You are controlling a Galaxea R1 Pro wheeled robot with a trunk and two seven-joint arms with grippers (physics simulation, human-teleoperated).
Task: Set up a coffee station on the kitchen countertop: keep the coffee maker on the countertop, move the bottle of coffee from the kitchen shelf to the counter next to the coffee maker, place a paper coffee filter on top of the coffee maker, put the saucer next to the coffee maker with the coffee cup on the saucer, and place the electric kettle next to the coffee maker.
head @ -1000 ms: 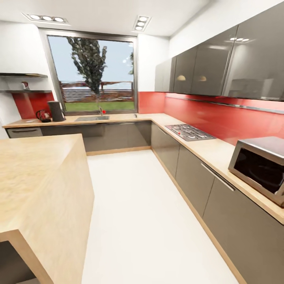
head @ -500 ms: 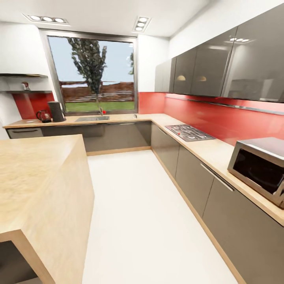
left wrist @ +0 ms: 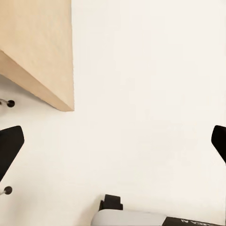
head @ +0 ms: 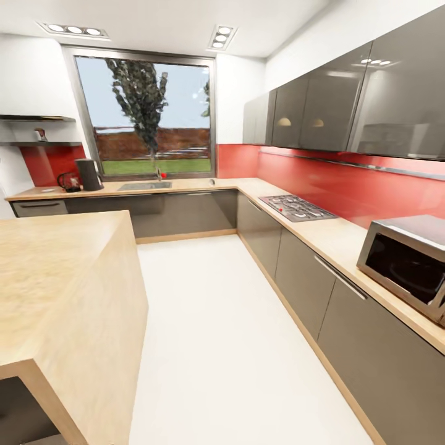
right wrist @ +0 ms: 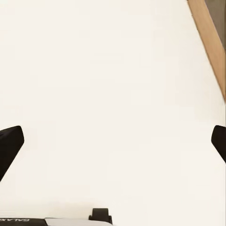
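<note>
The long light-wood kitchen worktop [head: 185, 184] with its inset grey steel sink [head: 144, 185] lies at the far end of the room, under the window. On its left part stands the tall dark grey tapered coffee maker [head: 89, 174], in its place, with the round-bellied smoky dark glass electric kettle [head: 68, 181] just beside it. So those two points of the task look settled, as far as such a distant view allows.

The small squat bottle of coffee with a white label [head: 41, 134] stands on the thin dark grey lower wall shelf [head: 40, 144], above and to the left of the coffee maker; it is not yet moved down. A small flat white disc that may be the saucer [head: 47, 190] lies on the worktop left of the kettle, too small to be sure of. The paper filter and the cup I cannot make out. Most of the task therefore seems left to do.

The left gripper [left wrist: 113, 141] and the right gripper [right wrist: 113, 141] both hang over bare white floor [head: 235, 346], fingers spread wide and carrying nothing.

The big wooden island [head: 62, 278] crowds the left side, and grey cabinets with a steel microwave [head: 408, 262] and a gas hob [head: 296, 207] line the right. The floor aisle between them runs open to the far worktop.
</note>
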